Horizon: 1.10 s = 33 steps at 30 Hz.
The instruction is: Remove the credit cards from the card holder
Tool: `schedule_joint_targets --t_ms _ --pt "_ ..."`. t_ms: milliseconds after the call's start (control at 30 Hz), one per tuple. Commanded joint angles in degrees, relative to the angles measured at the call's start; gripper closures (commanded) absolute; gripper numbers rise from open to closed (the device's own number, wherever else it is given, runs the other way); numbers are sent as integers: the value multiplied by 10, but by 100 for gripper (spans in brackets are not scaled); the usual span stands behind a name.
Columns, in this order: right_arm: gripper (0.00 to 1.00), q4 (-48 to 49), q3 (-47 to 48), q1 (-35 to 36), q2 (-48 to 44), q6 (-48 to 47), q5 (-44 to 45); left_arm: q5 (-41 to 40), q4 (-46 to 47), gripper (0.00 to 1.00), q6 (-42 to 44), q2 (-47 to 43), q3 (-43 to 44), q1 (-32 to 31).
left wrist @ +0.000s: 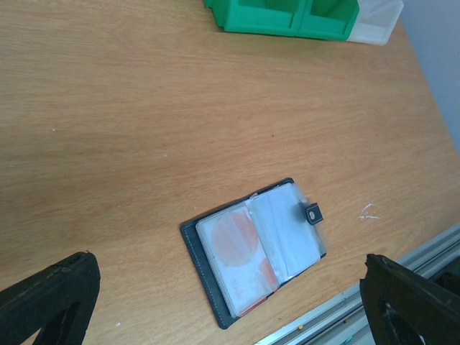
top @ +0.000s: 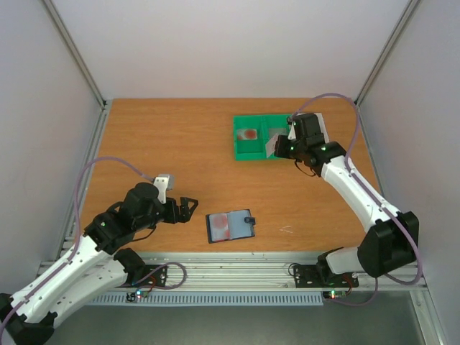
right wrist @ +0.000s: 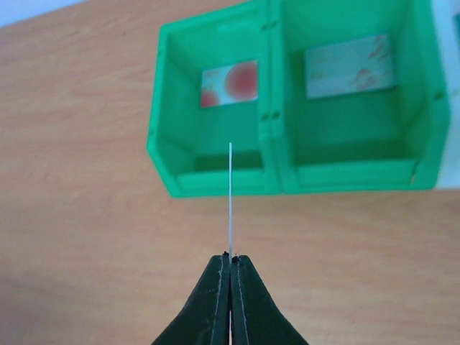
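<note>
a robot lab test cell. a bare wooden table is boxed in by plain white panels on aluminium posts. two white-and-black arms, the left arm and right arm, are bolted to a slotted metal rail at the near edge. lilac cables loop from them. green plastic bins sit at the far side.

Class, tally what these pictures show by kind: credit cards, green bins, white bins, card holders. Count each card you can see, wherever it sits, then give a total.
Card holder: 1
Credit cards: 4 (two lying in the green bins, one pinched edge-on in the right gripper, one showing in the holder)
Green bins: 2
White bin: 1
Total: 8
</note>
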Motion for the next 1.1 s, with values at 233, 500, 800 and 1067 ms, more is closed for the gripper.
schedule_joint_targets --t_ms 233,500,800,1067 --pt "99 87 85 -58 125 -61 55 -9 27 1 -20 -13 -18 0" --pt "99 165 109 -69 206 -71 87 -4 35 1 -25 -15 -32 0" --pt "99 156 171 -81 302 -56 63 -17 24 1 -8 -3 -18 0" --pt "99 169 188 -96 340 -49 0 -11 22 1 -11 7 -17 0"
